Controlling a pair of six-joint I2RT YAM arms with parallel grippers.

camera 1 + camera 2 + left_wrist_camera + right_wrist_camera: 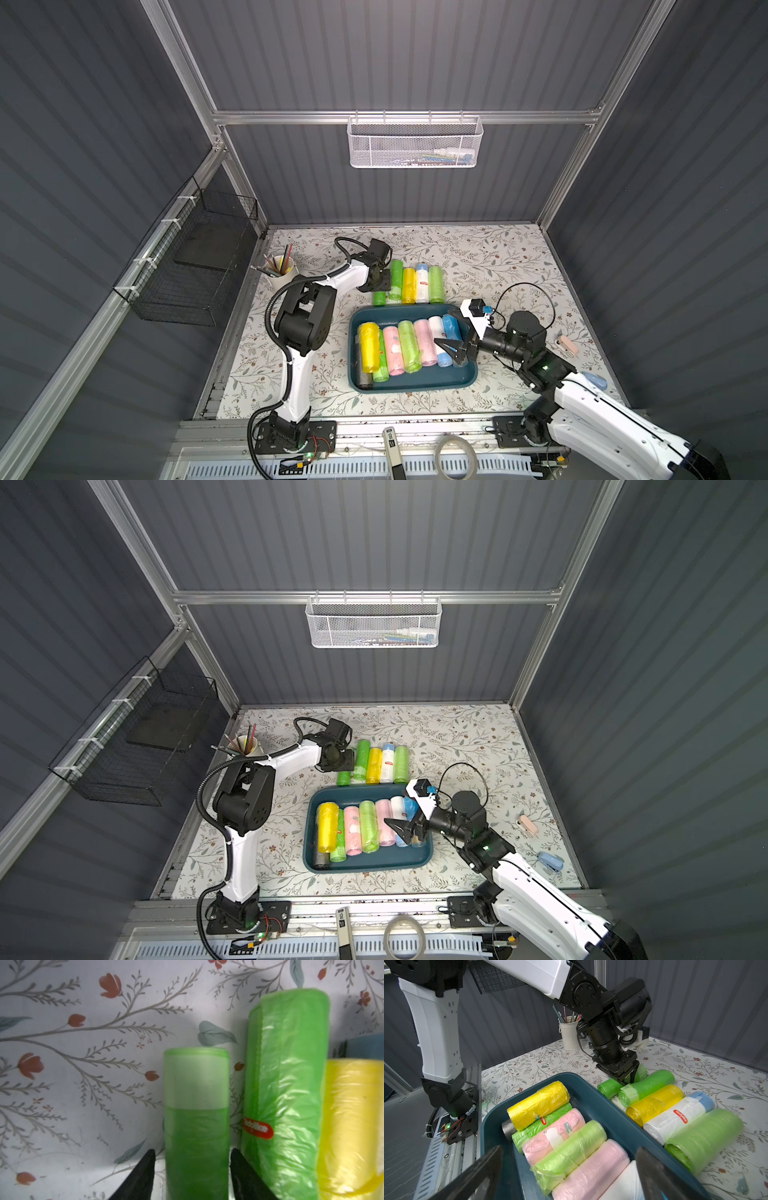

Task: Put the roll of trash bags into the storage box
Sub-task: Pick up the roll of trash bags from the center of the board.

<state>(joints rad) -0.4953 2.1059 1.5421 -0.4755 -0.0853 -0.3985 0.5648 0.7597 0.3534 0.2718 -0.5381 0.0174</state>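
Observation:
A small dark green roll of trash bags lies on the floral table just behind the storage box, at the left end of a row of rolls. My left gripper reaches down over it. Its jaws are open with one finger on each side of the roll; one finger touches the roll and the other stands a little apart. The storage box is a dark teal tray holding several rolls side by side. My right gripper hangs open and empty above the tray's right part.
Beside the small roll lie a bigger green roll, a yellow one, a white-blue one and a light green one. A cup of pencils stands at the back left. A black wire basket and a white mesh basket hang on the walls.

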